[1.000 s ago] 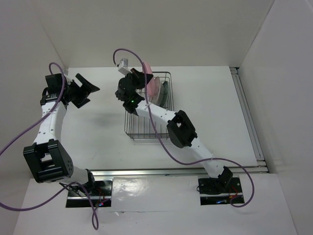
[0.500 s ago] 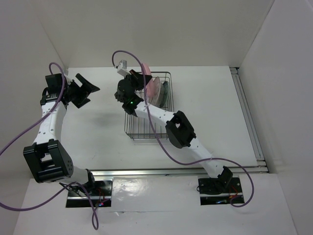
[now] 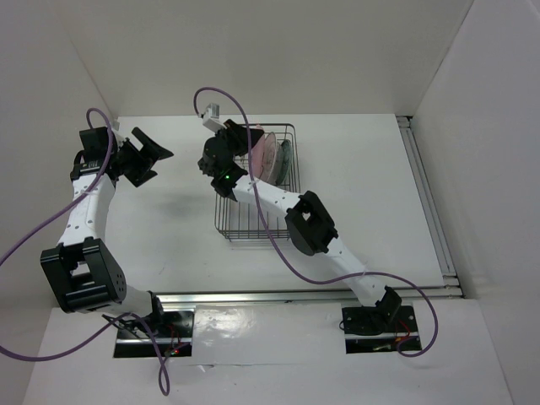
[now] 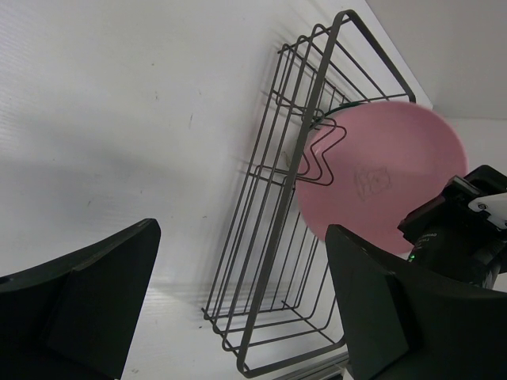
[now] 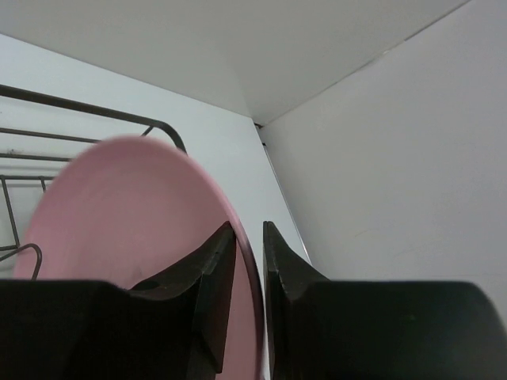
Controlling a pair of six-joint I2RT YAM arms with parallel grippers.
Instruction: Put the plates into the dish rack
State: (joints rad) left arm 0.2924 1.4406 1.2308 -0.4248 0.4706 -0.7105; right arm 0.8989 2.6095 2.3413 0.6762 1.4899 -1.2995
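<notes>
Pink plate (image 4: 405, 150) w/ illegible base stamp (image 4: 372, 181) stands in dish rack (image 4: 266, 277).

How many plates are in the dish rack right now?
4: a pink plate standing at the dish rack's far end, a pale pinkish, a grey-green and a dark green plate right beside it; others may be hidden.

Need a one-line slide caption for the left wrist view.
Left wrist view: pink plate standing on edge in the black wire dish rack, right gripper at its rim, framed by the open left gripper.
</notes>
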